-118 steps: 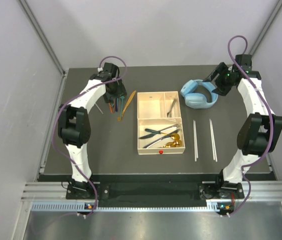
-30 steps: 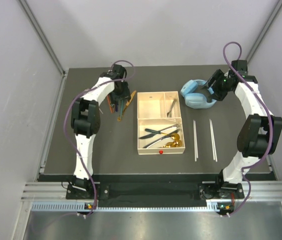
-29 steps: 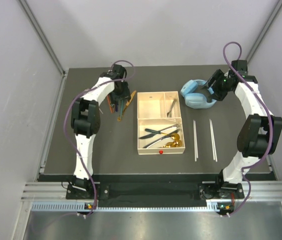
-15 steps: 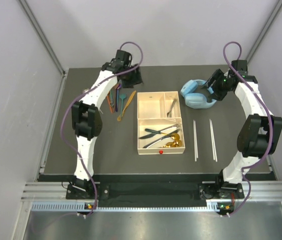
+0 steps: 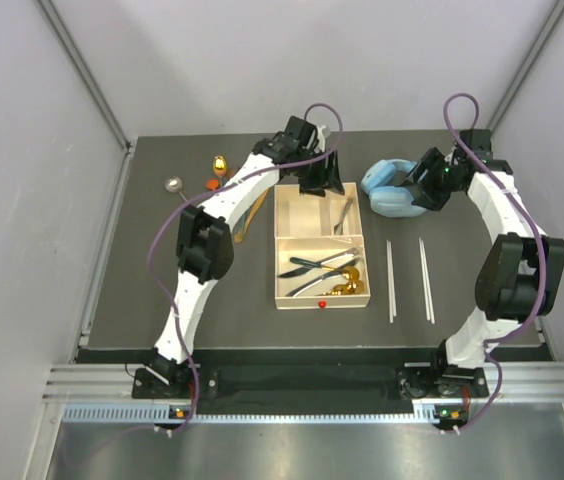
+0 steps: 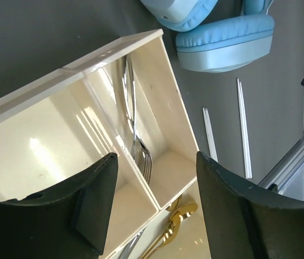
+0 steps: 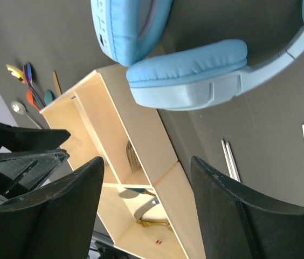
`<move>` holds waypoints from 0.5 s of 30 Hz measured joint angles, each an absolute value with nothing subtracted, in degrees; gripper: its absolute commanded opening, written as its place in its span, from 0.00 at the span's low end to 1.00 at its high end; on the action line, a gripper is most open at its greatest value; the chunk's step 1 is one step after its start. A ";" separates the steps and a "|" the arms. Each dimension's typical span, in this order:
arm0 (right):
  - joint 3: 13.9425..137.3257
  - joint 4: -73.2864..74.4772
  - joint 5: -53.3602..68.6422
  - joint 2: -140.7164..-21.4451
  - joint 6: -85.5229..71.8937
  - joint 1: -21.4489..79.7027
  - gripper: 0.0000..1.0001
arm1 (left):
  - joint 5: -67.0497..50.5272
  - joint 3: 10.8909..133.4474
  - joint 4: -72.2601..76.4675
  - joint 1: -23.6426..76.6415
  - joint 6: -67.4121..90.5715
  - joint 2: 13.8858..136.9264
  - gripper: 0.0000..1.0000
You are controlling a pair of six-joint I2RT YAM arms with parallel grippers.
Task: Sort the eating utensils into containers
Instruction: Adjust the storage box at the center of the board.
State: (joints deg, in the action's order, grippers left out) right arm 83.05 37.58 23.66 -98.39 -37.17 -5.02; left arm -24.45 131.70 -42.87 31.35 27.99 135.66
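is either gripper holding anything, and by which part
Nothing is held: left gripper over the tray and right gripper near the headphones are both open, empty.

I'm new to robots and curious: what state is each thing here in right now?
Tray: one small section empty, two in use.
Fork: lying in a small section.
Chopsticks: on table, outside tray.
Loose spoons: on table, outside tray.
Headphones: lying on table.
Left gripper: open, empty, above tray.
Right gripper: open, empty, near headphones.

Bright even overhead light, soft shadows, glare streaks inside the cream tray (image 6: pixel 168 108), sharp overhead view.
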 measured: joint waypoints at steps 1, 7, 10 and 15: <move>82.26 37.65 23.75 -97.95 -37.12 -4.97 0.66 | -24.08 132.09 -43.35 31.75 27.99 136.07 0.64; 78.96 37.21 24.49 -95.77 -36.80 -4.99 0.67 | -23.33 134.23 -43.75 34.94 28.40 137.93 0.63; 76.69 36.67 25.47 -94.45 -36.58 -5.15 0.67 | -23.31 134.58 -43.79 36.01 28.56 138.50 0.62; 74.24 36.21 26.83 -94.21 -36.47 -5.41 0.66 | -20.40 135.11 -44.71 36.16 28.58 140.18 0.61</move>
State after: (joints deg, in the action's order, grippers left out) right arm 74.24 36.21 26.83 -94.21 -36.47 -5.41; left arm -20.40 135.11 -44.71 36.16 28.58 140.18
